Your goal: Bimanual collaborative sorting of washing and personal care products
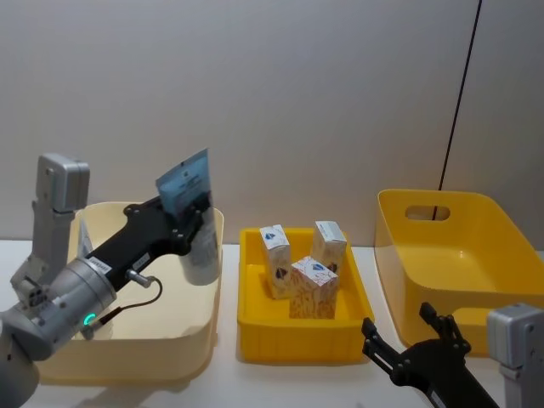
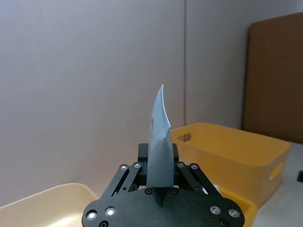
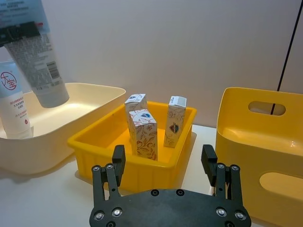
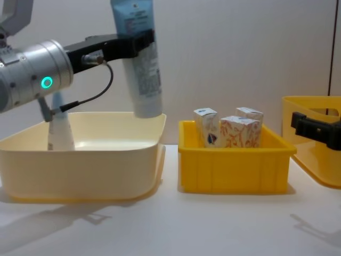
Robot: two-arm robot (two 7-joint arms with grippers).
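Chest view, left gripper (image 4: 139, 40): I see it raised above the cream bin (image 4: 80, 160), its jaws closed tight across the upper part of a squeeze tube (image 4: 144, 80), just under the flat crimped end.
Held tube: it hangs near upright, cap end down, over the cream bin's right side, close to the wall nearest the yellow tray (image 4: 234, 170). I cannot tell whether the cap touches the bin.
Second tube (image 4: 59, 133): it stands cap down inside the cream bin, at its left, well apart from the held one.
Cartons: three small white cartons stand upright and close together in the yellow tray, two at the back (image 1: 274, 249) (image 1: 329, 244) and one in front (image 1: 313, 287).
Right gripper (image 3: 163, 156): it is low at the near side of the table in front of the yellow tray, jaws spread wide with nothing between them.
Large yellow bin (image 1: 459, 255): it sits to the right of the tray, and I see nothing in it.
Step in hand: I judge that I am lifting the held tube out of the cream bin.
Next move: I would carry it to the yellow tray and lower it in with the cartons, then let go gently. A tall, soft tube may topple, so leaning it on the wall seems wise.
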